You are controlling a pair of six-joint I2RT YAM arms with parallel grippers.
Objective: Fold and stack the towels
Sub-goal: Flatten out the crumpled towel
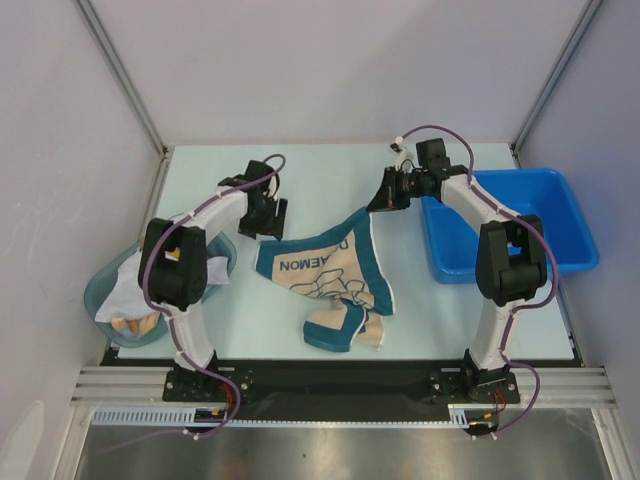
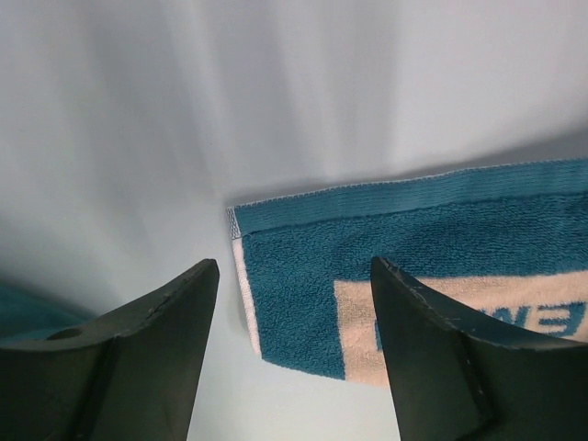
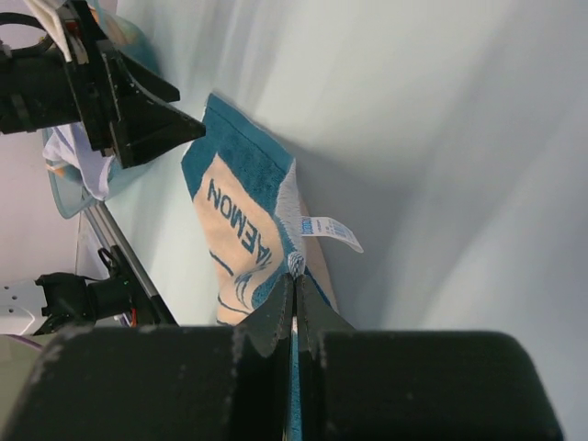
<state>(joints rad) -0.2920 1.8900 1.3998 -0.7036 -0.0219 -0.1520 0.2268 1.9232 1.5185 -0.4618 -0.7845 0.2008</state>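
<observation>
One teal towel (image 1: 325, 275) (image 2: 413, 239) (image 3: 239, 211), its cream panel lettered "AEMON", lies mid-tabletop (image 1: 250, 325). The near end is bunched and the far end is spread.

My right pincer (image 1: 386, 194) (image 3: 296, 276) has its fingers pressed together, clamped on the towel's far right corner. That corner is raised off the tabletop. A white label (image 3: 331, 231) hangs just beside the grip.

My left pincer (image 1: 268, 222) (image 2: 294, 265) has its fingers apart and holds nothing. It is poised over the towel's far left corner, which lies flat.

On the left edge, a teal tub (image 1: 95, 290) holds a white towel (image 1: 125, 285) and an orange towel (image 1: 135, 323). A blue bin (image 1: 580, 215) sits on the right, beside my right arm.
</observation>
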